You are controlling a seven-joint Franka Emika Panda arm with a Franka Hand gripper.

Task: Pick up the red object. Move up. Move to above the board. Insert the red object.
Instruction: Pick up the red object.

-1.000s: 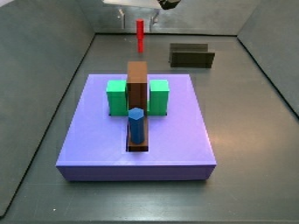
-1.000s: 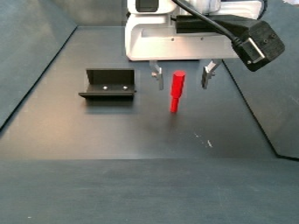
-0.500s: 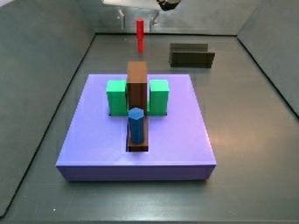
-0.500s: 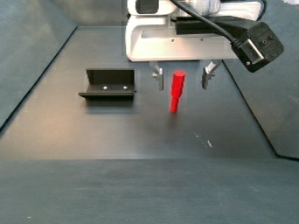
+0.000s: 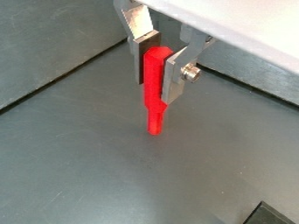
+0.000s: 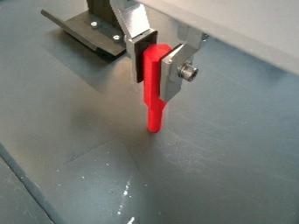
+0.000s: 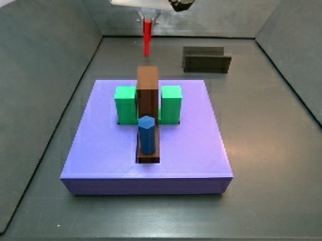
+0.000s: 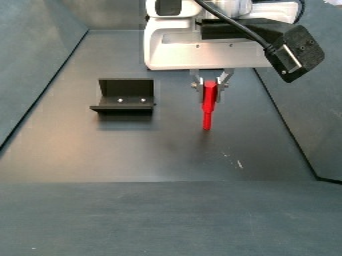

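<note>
While upright, the red object [image 5: 153, 89] is clamped by the gripper [image 5: 156, 56].
Its lower half is seen hanging below the fingers [image 6: 174, 72], upper centre of both side views.

Dark grey floor [image 8: 160, 190], grey side walls [image 7: 51, 56].

Robot lab test cell, not a home or shop: bare dark grey floor [image 8: 160, 200] w/ plain grey walls boxing it in, no furniture. Rig hardware only: dark L-bracket fixture [image 8: 124, 97] on floor, lavender board [image 7: 149, 141] w/ brown bar, green blocks & blue peg. White arm's gripper [image 8: 210, 84] hangs upright at the far end, clamped on the red object [image 8: 209, 105].
</note>
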